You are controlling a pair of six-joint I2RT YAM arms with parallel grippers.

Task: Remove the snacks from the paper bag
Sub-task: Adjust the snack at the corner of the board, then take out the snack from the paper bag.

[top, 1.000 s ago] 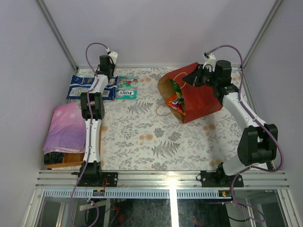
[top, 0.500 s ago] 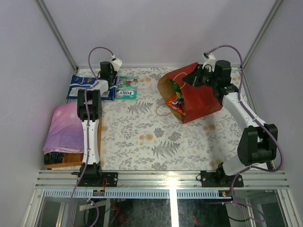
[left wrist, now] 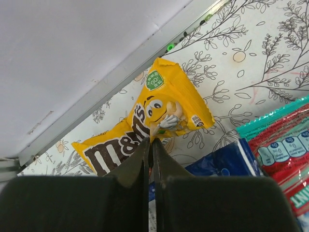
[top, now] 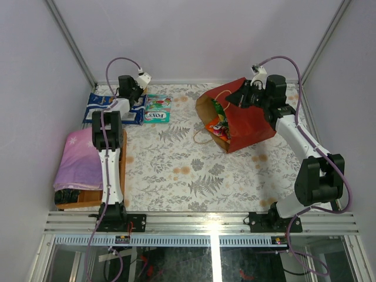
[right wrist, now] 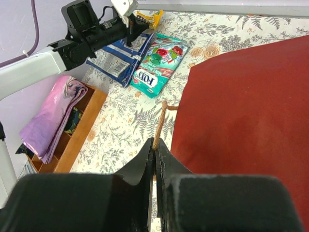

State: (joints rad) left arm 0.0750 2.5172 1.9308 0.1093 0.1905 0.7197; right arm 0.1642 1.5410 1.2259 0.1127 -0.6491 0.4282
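Item, paper bag (top: 251, 122): red, lying on its side at the far right of the table (top: 188, 170), long axis running roughly left to right, brown mouth turned leftward toward the table's middle. Contents: bright snacks (top: 219, 124) showing in the mouth, orange and green among them, count not to be told from where I stood. Right gripper (right wrist: 155, 143): fingers pressed together on the bag's twine handle (right wrist: 161, 121) at the upper lip, apparently holding the mouth open. Left gripper (left wrist: 150, 141): at the far left corner, fingers closed to a thin slit, tips meeting the near edge of a yellow M&M's packet (left wrist: 154, 106) that lay against the back rail (left wrist: 96, 99); whether that edge was nipped between them I could not tell. Already out, beside it: blue-and-white packs (top: 104, 107) and a teal FOX'S pouch (top: 157, 109), flat on the table. Also present: pink cloth (top: 82, 158) over a wooden tray (top: 88, 201), near left. Relation that mattered: the snacks in the bag lay well to the right of the left gripper, across the table, the mouth facing it; the right gripper was far nearer but occupied with the handle, so I judged the next fetch fell to the left arm (top: 111, 153), entering along the bag's length
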